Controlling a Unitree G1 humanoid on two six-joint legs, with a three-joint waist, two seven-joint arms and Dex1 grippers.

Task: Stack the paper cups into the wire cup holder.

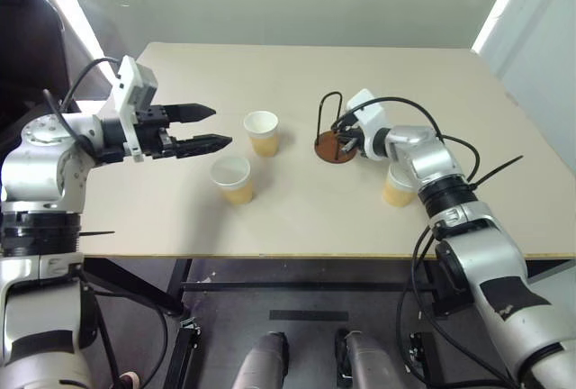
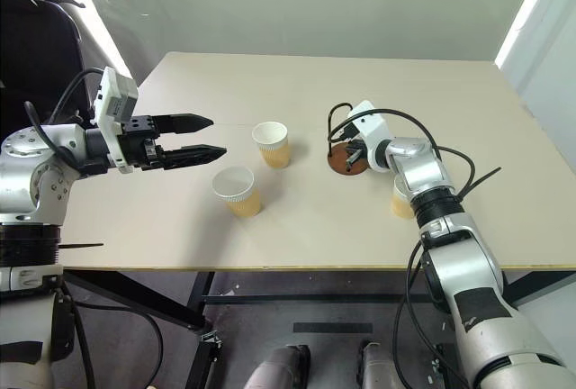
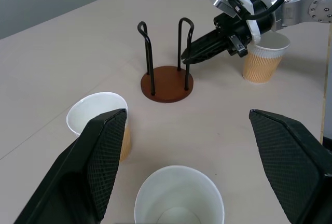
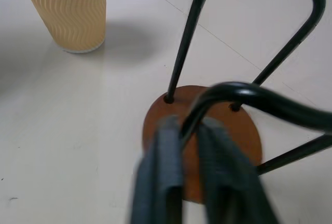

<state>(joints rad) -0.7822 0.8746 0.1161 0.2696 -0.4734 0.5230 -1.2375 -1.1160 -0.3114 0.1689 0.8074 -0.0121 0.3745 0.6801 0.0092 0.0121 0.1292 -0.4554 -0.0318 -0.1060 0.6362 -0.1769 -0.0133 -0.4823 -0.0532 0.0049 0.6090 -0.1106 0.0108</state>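
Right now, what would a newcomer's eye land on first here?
Probably the right gripper, shut on a black wire loop of the reddish-brown disc cup holder mid-table. Next, the open left gripper hovering near two tan paper cups; a third cup stands beside the right arm.

You have open table between the 2 cups (image 1: 247,157) by your left gripper (image 1: 209,127) and the wire cup holder (image 1: 335,147); the right gripper (image 3: 188,56), clamped on 1 loop, blocks the holder's right side
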